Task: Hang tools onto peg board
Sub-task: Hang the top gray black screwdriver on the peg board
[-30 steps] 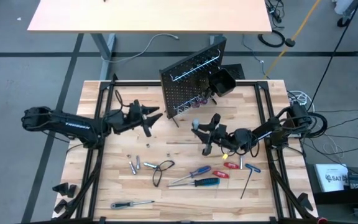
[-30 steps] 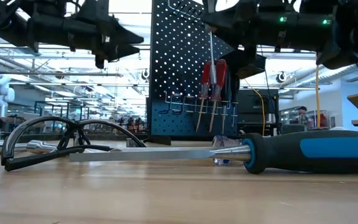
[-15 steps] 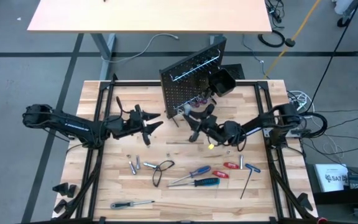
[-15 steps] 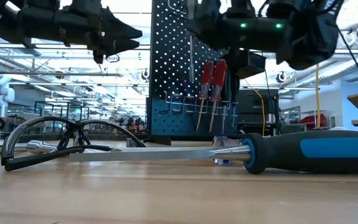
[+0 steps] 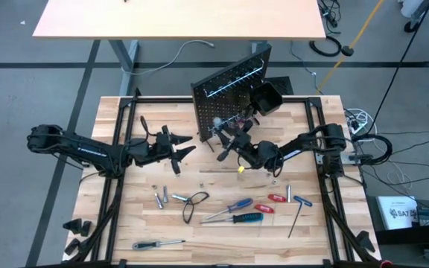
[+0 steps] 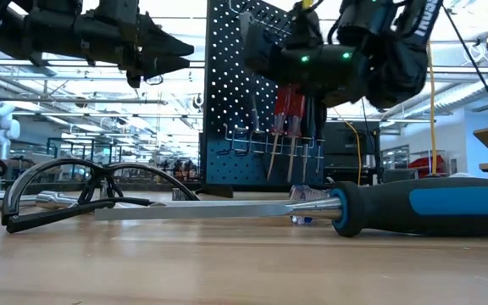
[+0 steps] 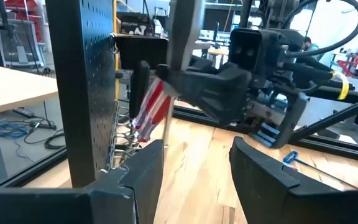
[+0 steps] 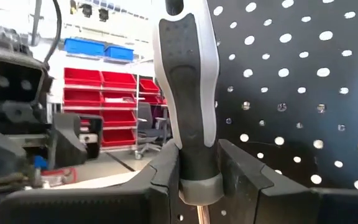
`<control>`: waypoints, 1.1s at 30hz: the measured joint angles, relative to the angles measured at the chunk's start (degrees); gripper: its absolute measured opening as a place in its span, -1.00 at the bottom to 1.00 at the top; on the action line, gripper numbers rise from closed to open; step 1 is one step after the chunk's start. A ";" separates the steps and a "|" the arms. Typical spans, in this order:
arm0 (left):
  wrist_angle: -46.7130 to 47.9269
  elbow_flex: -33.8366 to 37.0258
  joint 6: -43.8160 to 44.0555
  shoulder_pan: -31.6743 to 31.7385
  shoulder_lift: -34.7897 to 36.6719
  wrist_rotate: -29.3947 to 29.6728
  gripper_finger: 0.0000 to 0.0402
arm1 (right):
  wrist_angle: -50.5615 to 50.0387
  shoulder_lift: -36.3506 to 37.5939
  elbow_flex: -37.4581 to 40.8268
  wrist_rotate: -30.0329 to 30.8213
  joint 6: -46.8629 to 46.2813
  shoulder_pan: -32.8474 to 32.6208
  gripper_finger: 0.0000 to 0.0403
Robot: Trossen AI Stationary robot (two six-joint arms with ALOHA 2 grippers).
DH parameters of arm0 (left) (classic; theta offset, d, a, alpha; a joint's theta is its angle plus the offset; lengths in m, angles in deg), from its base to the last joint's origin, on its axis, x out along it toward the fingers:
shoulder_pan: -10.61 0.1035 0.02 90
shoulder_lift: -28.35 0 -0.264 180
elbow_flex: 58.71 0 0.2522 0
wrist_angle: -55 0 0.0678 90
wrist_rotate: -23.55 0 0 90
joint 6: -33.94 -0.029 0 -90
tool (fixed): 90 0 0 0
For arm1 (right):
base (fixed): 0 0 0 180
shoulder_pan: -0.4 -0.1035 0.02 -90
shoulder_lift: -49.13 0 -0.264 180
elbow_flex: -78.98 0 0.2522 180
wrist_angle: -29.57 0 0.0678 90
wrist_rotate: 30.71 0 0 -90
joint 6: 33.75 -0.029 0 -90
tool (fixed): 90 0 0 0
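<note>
The peg board (image 5: 229,97) stands upright at the table's far middle, with red-handled screwdrivers (image 6: 291,106) hanging on its lower hooks. My right gripper (image 5: 223,144) is just in front of the board, shut on a screwdriver with a grey-and-black handle (image 8: 188,81) whose thin shaft (image 6: 255,114) points down. My left gripper (image 5: 182,146) hovers open to the left of the board, level, holding nothing. More tools lie on the near tabletop: blue-handled screwdrivers (image 5: 243,211), a red one (image 5: 277,198), a black wire loop (image 5: 194,205), silver bits (image 5: 162,198) and a hex key (image 5: 296,218). My right gripper pinches the screwdriver handle's lower end (image 8: 194,171), just above the shaft, between its two fingers. The fingers come from the table's right, about level, and lie across the handle. The screwdriver stands upright, handle up, lifted clear of the table, close before the board.
A small black bin (image 5: 265,97) is fixed to the board's right side. A long screwdriver (image 5: 157,243) lies near the front edge. Black frame rails (image 5: 114,193) run along the table's left and right sides. Bare wood lies between the two grippers and the loose tools.
My right gripper has carried the screwdriver toward the table's left and far edge, up to the peg board's face, rolling its wrist as it went. The screwdriver stayed upright and clear of the table.
</note>
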 joint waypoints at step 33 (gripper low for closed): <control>1.26 0.00 -0.98 0.00 0.00 0.00 -0.08 | 0.01 -2.03 -2.67 2.40 4.93 3.13 -0.62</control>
